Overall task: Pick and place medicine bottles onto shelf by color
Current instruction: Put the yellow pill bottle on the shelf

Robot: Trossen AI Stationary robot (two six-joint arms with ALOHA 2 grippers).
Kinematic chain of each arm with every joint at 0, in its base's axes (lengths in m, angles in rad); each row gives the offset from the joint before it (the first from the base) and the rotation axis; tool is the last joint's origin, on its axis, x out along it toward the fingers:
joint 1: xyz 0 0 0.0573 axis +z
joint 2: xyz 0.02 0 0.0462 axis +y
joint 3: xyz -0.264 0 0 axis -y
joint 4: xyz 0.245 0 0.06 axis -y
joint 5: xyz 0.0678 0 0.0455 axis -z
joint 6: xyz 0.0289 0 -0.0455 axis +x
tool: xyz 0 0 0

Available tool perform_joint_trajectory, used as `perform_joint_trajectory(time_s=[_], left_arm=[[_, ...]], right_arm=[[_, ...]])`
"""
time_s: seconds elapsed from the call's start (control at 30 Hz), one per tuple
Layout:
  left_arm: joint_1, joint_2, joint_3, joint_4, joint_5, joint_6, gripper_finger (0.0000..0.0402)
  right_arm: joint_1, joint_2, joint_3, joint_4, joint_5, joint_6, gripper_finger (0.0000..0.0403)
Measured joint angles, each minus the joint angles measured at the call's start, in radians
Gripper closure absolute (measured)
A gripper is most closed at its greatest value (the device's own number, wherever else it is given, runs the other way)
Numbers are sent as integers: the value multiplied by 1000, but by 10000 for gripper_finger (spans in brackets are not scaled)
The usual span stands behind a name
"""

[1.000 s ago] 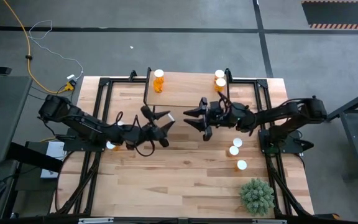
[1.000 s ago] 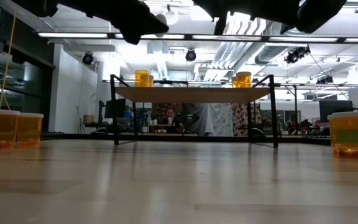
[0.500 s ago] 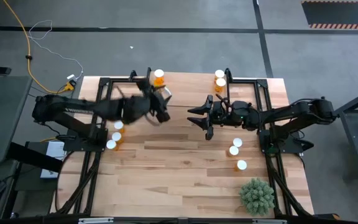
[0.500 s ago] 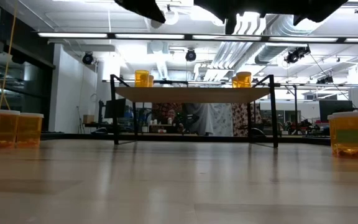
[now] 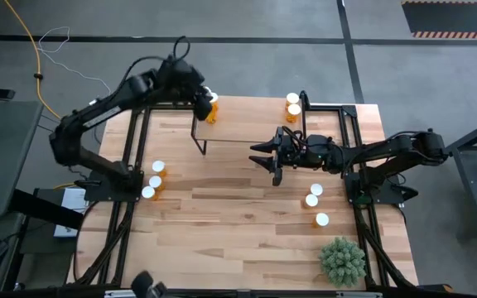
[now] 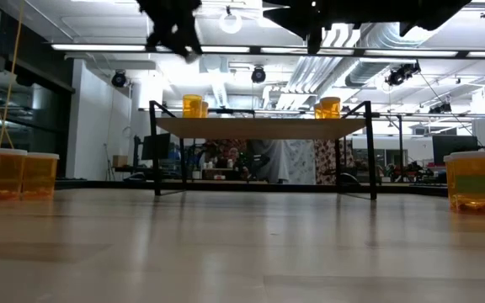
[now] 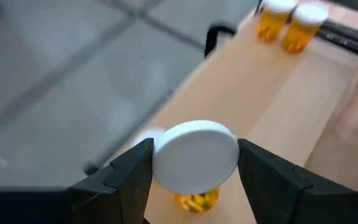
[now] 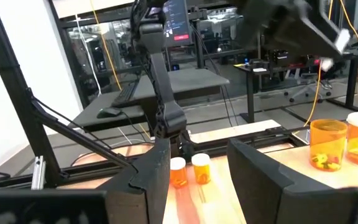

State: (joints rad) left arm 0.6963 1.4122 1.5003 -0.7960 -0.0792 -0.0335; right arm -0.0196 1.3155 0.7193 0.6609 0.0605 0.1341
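Note:
My left gripper (image 5: 203, 99) hangs over the far left end of the shelf (image 5: 251, 124), shut on a loose white medicine bottle (image 7: 196, 155) cap. Two orange bottles stand on the shelf just beside it. Two more (image 5: 293, 103) stand at the shelf's right end. My right gripper (image 5: 263, 161) is open in front of the shelf's right half, pointing toward the table's left, with nothing between its fingers (image 8: 148, 180). My left gripper pinches the loose round white cap (image 7: 166, 163), one finger (image 7: 129, 177) on each side. The fingers slant down from above. The open bottle stands upright below them, its orange body (image 7: 196, 200) on the shelf board.
Bottles stand on the table at the left (image 5: 152, 180) and at the right (image 5: 314, 199). A green spiky plant (image 5: 342, 261) sits at the near right corner. Black frame rails (image 5: 135, 141) run along both sides of the table.
My left gripper has swung with its loose cap from the table's middle toward the far edge and upward, ending over the shelf's left end. It has rolled on the way, and the cap stays between its fingers.

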Motion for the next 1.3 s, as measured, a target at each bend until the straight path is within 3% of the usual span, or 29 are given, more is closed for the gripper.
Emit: perform_joint_trajectory(time_s=[0.13,0.4,0.97,1.3], left_arm=[[64,120,111,-127,120,-85,194],[82,329,319,-421,162,-148,194],[83,376,337,-484,224,-173,194],[97,389,336,-484,199,-168,194]], right_arm=[[0,0,0,-2,0,24,251],[0,0,0,-7,0,23,251],[0,0,0,-10,0,46,251],[0,0,0,-7,0,45,251]])
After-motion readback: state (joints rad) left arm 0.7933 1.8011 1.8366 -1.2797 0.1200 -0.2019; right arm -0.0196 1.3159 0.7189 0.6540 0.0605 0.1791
